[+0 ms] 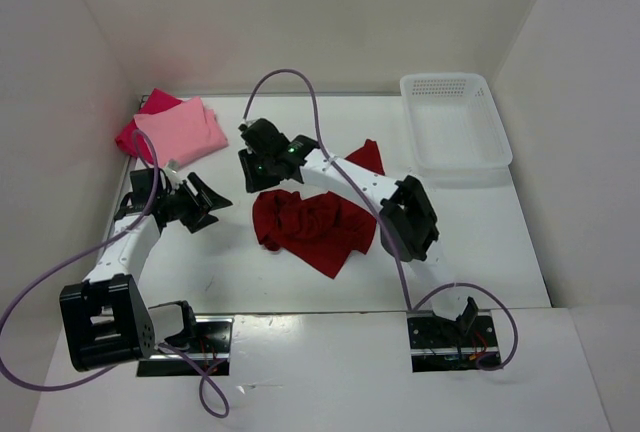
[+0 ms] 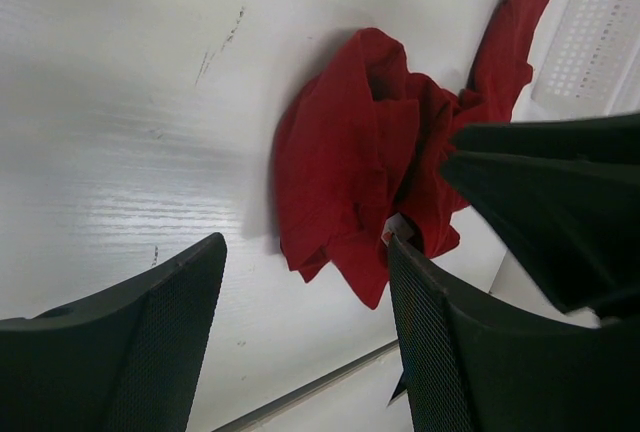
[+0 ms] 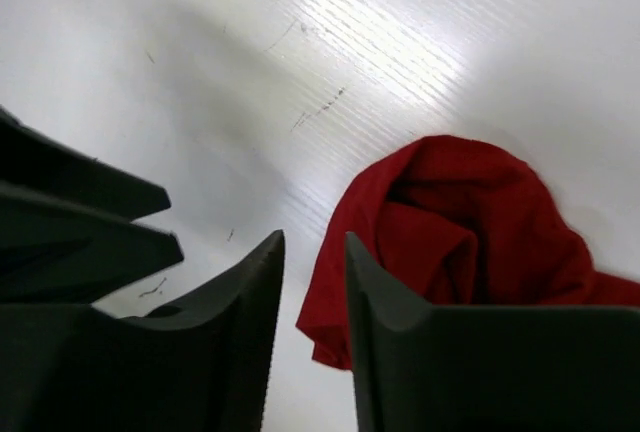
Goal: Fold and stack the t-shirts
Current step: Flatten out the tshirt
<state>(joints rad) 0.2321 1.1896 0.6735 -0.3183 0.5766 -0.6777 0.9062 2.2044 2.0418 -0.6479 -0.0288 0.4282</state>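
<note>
At the near edge of the white desk (image 1: 480, 252), two robot arms stood bolted side by side. The left arm (image 1: 125, 247) reached forward on its own side, its left fingers (image 2: 150, 352) spread wide and holding nothing, low over bare desk just left of the heap at the centre. That heap was the dark red t-shirt (image 1: 310, 227), unfolded and crumpled mid-desk, with one strip of cloth trailing away toward the far right.

The right arm (image 1: 350, 180) bent across the far side of the dark red t-shirt, passing over the trailing strip, and brought its wrist to the heap's far left corner. There the right fingers (image 3: 230, 352) stood only a narrow gap apart, with nothing between them, pointed at the desk beside the cloth's edge. Whether one finger touched the cloth could not be told.

Farther back, in the far left corner, the pale pink t-shirt (image 1: 185, 130) lay folded flat on top of the crimson-pink t-shirt (image 1: 152, 104), whose edges showed past its far and left sides. In the far right corner, well apart from the two pink shirts, sat a white lattice basket (image 1: 440, 79), with nothing seen in it.
</note>
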